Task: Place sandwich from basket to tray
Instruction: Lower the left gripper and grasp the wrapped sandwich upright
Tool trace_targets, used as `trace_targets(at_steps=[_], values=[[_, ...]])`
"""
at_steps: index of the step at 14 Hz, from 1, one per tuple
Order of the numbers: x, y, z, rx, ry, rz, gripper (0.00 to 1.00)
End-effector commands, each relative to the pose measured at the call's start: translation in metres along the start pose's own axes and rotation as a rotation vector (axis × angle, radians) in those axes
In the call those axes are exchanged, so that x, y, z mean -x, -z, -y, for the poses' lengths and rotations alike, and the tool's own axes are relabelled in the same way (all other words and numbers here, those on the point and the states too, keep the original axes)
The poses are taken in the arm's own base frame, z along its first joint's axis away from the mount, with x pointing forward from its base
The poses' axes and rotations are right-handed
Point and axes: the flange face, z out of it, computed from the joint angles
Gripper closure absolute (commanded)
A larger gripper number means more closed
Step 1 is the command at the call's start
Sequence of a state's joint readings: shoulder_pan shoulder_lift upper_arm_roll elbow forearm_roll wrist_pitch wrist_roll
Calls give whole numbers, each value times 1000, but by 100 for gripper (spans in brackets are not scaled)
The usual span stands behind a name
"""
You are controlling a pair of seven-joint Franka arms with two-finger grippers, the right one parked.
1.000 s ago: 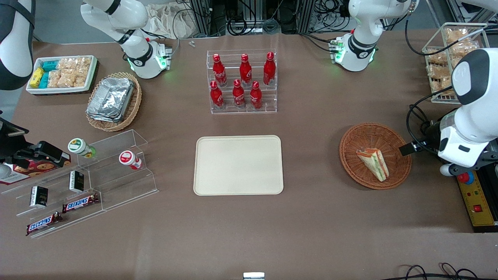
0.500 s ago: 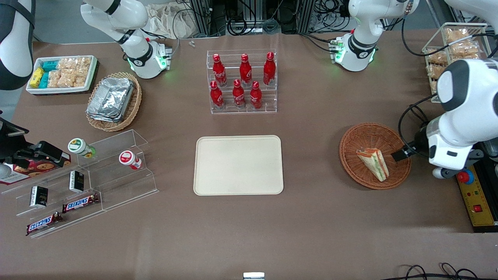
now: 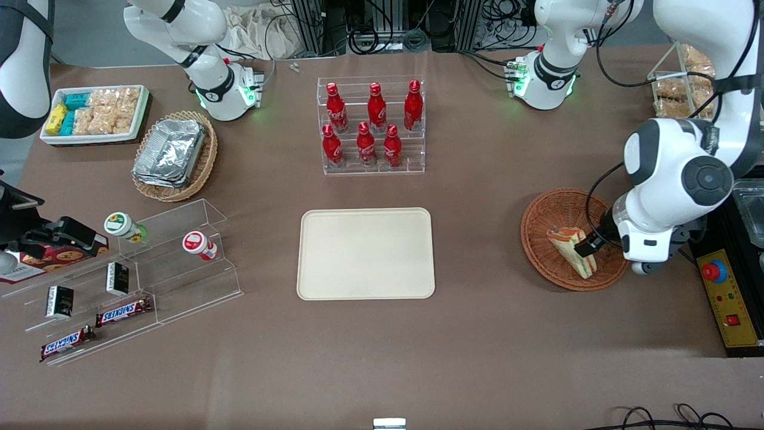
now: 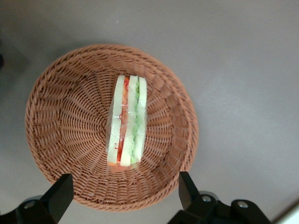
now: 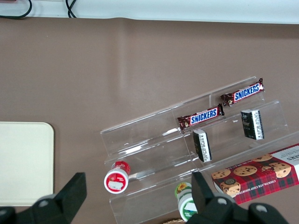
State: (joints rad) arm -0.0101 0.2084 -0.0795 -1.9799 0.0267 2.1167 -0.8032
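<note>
Sandwich lies in the basket, directly below the gripper, which has swung in over it, jaws spread wide; the grasp comes next, tray still bare.

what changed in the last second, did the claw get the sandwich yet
Not yet. The left arm swung in over the basket, so its claw now hovers open above the sandwich, touching nothing. The sandwich still lies in the basket; the tray is still bare.
</note>
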Motion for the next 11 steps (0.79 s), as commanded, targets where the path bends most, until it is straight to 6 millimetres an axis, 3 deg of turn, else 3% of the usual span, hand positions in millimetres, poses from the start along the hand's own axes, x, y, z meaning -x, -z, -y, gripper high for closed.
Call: trace_targets(at_steps=[1, 5, 11], values=[[8, -25, 8, 6, 26, -26, 0], [12, -66, 21, 29, 35, -42, 0], [5, -96, 26, 31, 43, -36, 0]])
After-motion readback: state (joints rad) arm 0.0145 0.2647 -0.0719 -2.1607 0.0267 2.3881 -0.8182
